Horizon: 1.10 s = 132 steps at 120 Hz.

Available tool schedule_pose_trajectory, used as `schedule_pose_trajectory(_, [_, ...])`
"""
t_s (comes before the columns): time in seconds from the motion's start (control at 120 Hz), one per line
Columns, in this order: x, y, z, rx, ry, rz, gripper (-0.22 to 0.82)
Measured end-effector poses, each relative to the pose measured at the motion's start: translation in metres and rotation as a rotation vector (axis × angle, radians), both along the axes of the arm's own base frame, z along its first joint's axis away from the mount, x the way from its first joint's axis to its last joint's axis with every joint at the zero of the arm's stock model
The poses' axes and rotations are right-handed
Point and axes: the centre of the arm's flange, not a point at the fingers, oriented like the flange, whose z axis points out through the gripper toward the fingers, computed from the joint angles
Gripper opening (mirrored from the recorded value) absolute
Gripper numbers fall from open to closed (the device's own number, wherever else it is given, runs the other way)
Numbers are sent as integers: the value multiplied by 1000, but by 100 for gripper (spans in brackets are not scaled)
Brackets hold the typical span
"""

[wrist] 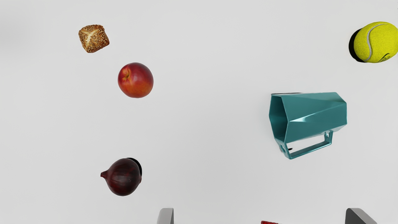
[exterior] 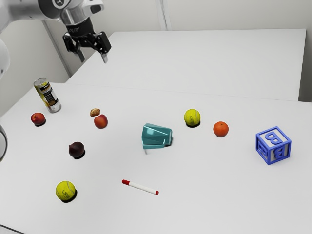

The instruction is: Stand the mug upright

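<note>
A teal faceted mug [exterior: 156, 135] lies on its side on the table, its base toward the exterior view's right and its handle toward the marker. In the wrist view the open mouth of the mug [wrist: 314, 115] faces the peach and onion side. High above the table, at the exterior view's upper left, my gripper [exterior: 92, 57] hangs apart from everything. The fingertips of my gripper [wrist: 259, 216] stand wide apart in the wrist view, holding nothing.
Around the mug lie a peach [exterior: 101, 121], a bread piece [exterior: 95, 112], an onion [exterior: 76, 149], a marker [exterior: 140, 187], a tennis ball [exterior: 192, 117] and an orange [exterior: 221, 129]. Farther off are a can [exterior: 48, 95], another tennis ball [exterior: 65, 190], a red fruit [exterior: 38, 118] and a block [exterior: 273, 145].
</note>
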Motion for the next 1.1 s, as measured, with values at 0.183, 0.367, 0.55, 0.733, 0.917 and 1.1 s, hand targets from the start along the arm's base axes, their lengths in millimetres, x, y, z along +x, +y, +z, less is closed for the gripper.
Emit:
schedule_pose_trajectory(0.183, [1,-9,-15,-48,19,2,60])
schedule_pose_trajectory(0.367, [13,13,-102,-292,81,56,60])
schedule_pose_trajectory(0.55, [10,30,-223,-725,101,173,60])
schedule_pose_trajectory(0.733, [-4,40,-327,-962,73,261,60])
schedule_pose_trajectory(0.917, [0,48,-364,-1041,-26,233,60])
schedule_pose_trajectory(1.1, [2,46,-382,-1080,-102,179,60])
